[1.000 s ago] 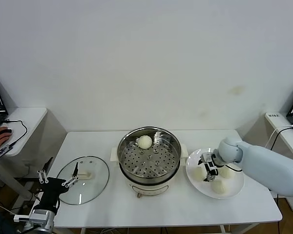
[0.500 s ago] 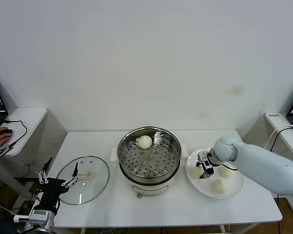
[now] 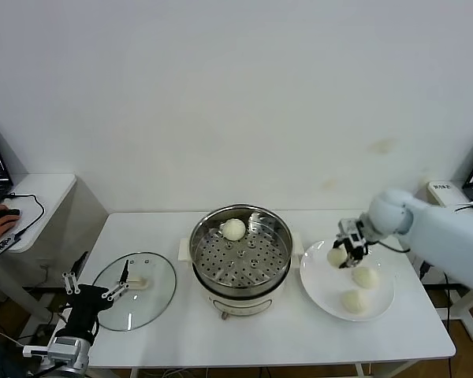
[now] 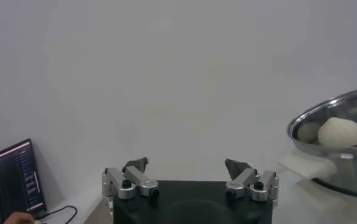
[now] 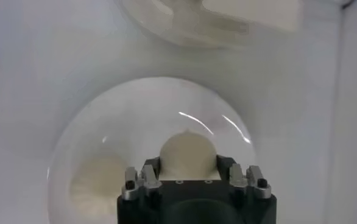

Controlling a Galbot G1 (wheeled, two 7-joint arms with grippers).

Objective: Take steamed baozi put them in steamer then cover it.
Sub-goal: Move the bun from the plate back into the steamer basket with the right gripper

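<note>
Between the fingers of the right gripper (image 3: 345, 253) a small round cream-white steamed bun (image 3: 337, 257) is being carried, clenched at its sides and hanging clear above the flat white round plate (image 3: 319, 285).

- Handling, judged: light, soft, smooth-skinned; it dents easily, so a gentle grip across the widest part suits it.
- Two more cream-white buns (image 3: 365, 276) are lying on the plate just below the gripper; a fourth bun (image 3: 233, 229) is sitting on the perforated tray at the far side of the pot.
- Round shiny stainless-steel steamer pot on its white base (image 3: 241, 250) is standing beside the gripper, across the plate's rim. Its raised metal wall is the edge to clear; most of the tray is lying open for a drop.
- Round clear glass lid with metal rim and cream-white handle (image 3: 134, 289) is lying flat beyond the pot, well apart from the gripper.
- Left gripper (image 3: 91, 298) is waiting with fingers spread, at the table's near corner beside the lid.
</note>
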